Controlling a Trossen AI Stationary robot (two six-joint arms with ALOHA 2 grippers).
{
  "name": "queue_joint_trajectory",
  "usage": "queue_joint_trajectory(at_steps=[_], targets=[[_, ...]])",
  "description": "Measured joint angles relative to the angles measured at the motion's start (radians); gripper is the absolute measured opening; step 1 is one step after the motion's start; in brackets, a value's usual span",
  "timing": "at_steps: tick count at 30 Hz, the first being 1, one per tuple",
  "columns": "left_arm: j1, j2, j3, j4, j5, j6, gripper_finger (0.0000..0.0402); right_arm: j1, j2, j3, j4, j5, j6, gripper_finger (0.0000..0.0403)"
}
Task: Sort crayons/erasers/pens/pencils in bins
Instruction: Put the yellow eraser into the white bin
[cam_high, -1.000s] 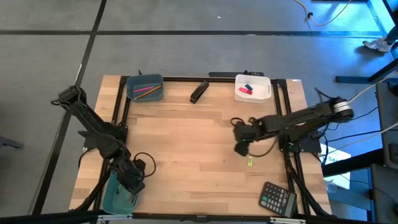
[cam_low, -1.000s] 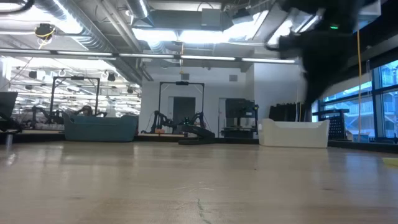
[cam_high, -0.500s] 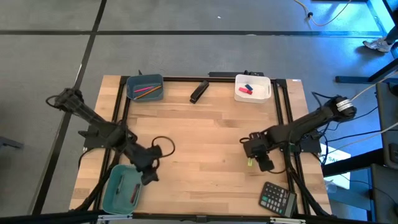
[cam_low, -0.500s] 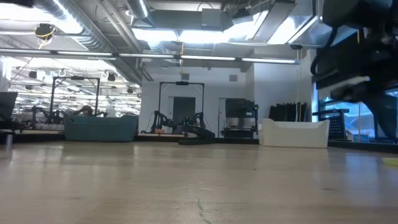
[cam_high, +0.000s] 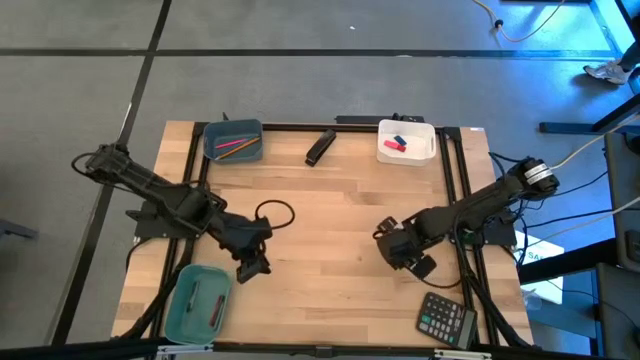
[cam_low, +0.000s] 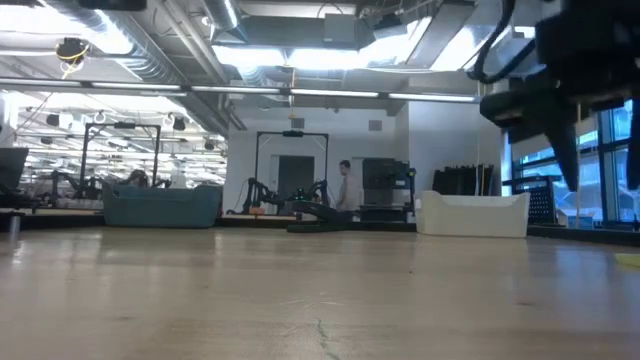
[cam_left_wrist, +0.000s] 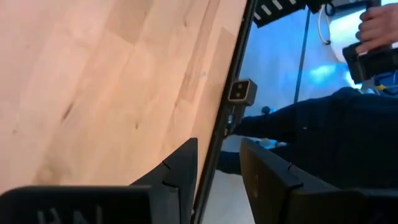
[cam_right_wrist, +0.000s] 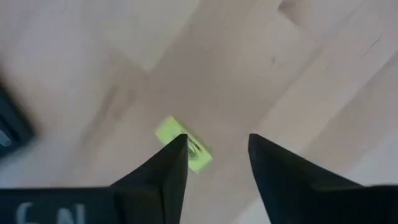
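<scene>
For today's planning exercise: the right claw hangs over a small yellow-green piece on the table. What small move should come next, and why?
Probably shift the right claw sideways to centre on the yellow-green piece, then lower. In the right wrist view its fingers stand apart with nothing between them, and the piece lies on the table partly under one finger, not in the gap.

Left gripper (cam_high: 252, 268): I've lifted it off the teal bin (cam_high: 197, 303); right gripper (cam_high: 412, 260): moved over yellow-green bit (cam_right_wrist: 184, 149).
</scene>
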Motion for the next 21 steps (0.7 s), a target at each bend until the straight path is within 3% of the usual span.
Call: queue_joint_trajectory(at_steps=[10,18,21], targets=[[0.022,0.0,0.0,-0.002,-0.072,0.006,0.0111,0.002,0.021,-0.138,0.0,0.011,-0.401,0.0248],[0.009,0.0,0.0,-0.002,-0.12,-0.005,0.0112,0.008,0.021,-0.157,0.114,0.009,-0.56,0.0214],[0.01,0.0,0.0,-0.002,-0.127,-0.006,0.0112,0.007,0.021,-0.157,0.14,-0.043,-0.607,0.0195]])
